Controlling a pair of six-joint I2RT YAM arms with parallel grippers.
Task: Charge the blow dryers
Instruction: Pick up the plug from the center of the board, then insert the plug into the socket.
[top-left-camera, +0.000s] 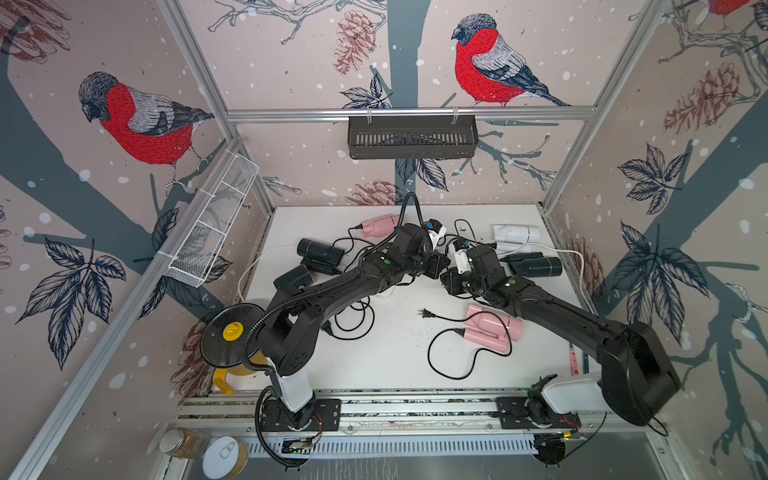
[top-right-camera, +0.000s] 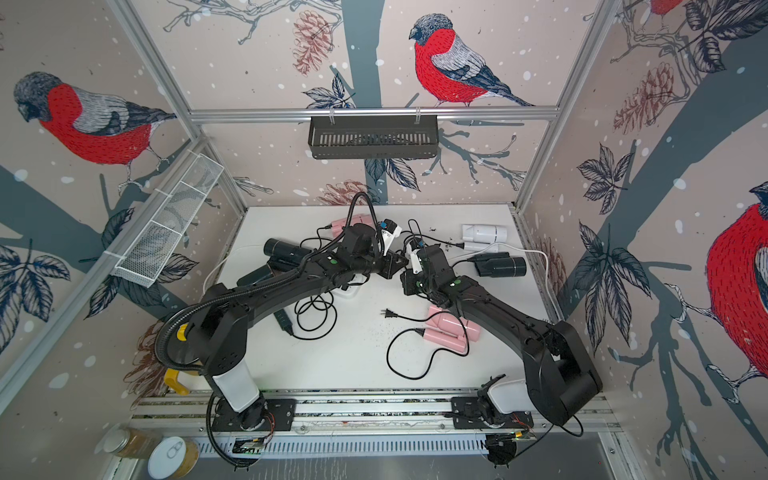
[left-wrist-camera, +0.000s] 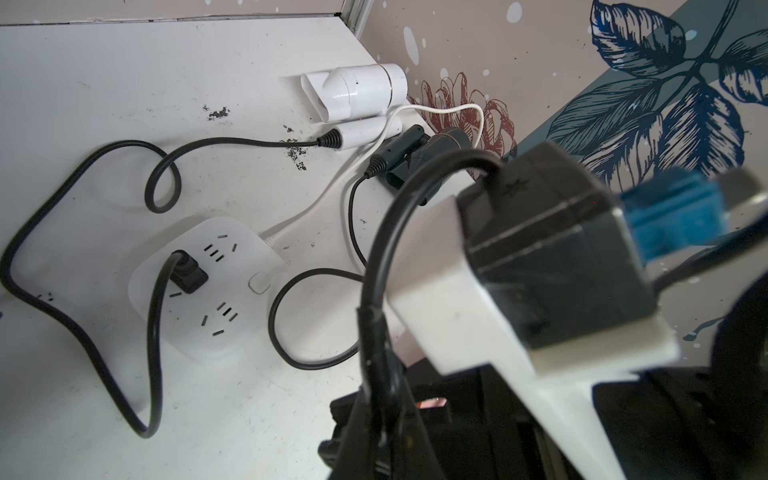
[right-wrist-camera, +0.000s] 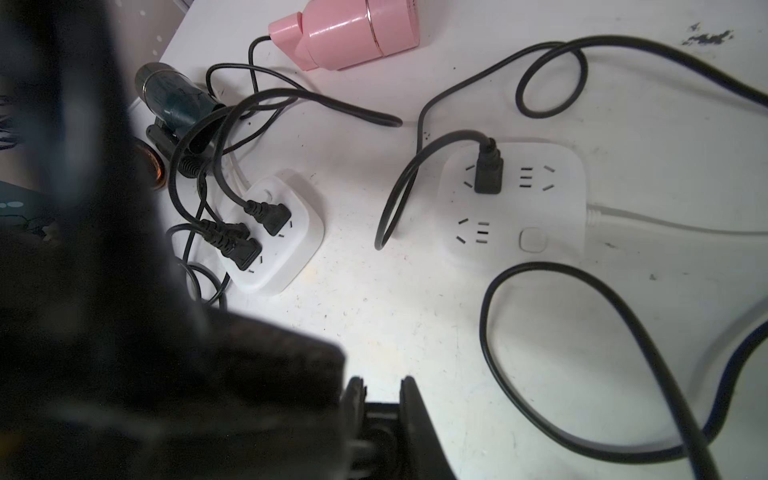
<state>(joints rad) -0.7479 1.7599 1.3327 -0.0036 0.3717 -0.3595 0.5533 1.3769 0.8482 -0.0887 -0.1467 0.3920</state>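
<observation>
Next candidate: front pink blow dryer (top-left-camera: 490, 328) beside right forearm (top-left-camera: 557, 305); its loose plug (top-left-camera: 424, 312) flat on table (top-left-camera: 395, 365) between arms, long axis across table, prongs toward left arm (top-left-camera: 332, 282). Plug sits basewards of both grippers, right gripper (top-left-camera: 460, 257) nearer than left gripper (top-left-camera: 436, 235). Jaws of left: nearly closed; of right: cannot tell spread or pressed. Likely target, white power strip (right-wrist-camera: 511, 208): one plug in, two sockets free

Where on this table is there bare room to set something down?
Best is the front of the white table, between the coiled black cord and the near pink folding blow dryer. A smaller patch lies in the back left corner, behind a black cylindrical blow dryer. The middle is crowded: two white square power strips and tangled cords.
</observation>
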